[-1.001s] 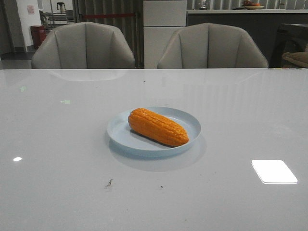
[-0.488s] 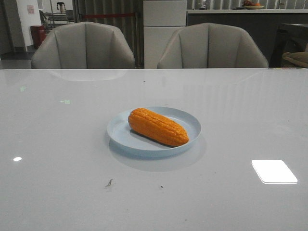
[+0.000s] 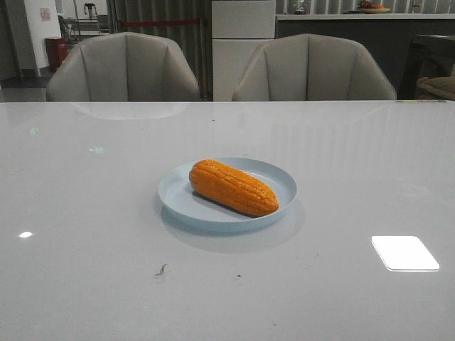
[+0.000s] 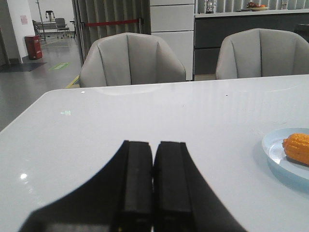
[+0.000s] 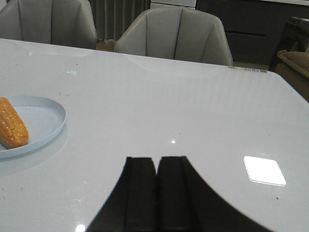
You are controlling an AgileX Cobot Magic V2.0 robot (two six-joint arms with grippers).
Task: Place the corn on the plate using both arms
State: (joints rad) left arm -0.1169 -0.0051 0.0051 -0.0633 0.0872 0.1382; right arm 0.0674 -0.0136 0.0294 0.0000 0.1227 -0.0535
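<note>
The orange-yellow corn [image 3: 232, 187] lies on the pale blue plate [image 3: 284, 186] at the middle of the table, one end toward the front right. No arm shows in the front view. In the left wrist view my left gripper [image 4: 154, 145] is shut and empty, high over the table, well apart from the plate [image 4: 275, 150] and the corn [image 4: 298, 147]. In the right wrist view my right gripper [image 5: 156, 161] is shut and empty, well apart from the plate [image 5: 50, 121] and the corn [image 5: 11, 123].
The glossy white table [image 3: 85, 213] carries a bright square light reflection [image 3: 404, 252] at the front right and small dark specks [image 3: 162, 269] near the front. Two grey chairs [image 3: 122, 69] [image 3: 313, 69] stand behind the far edge.
</note>
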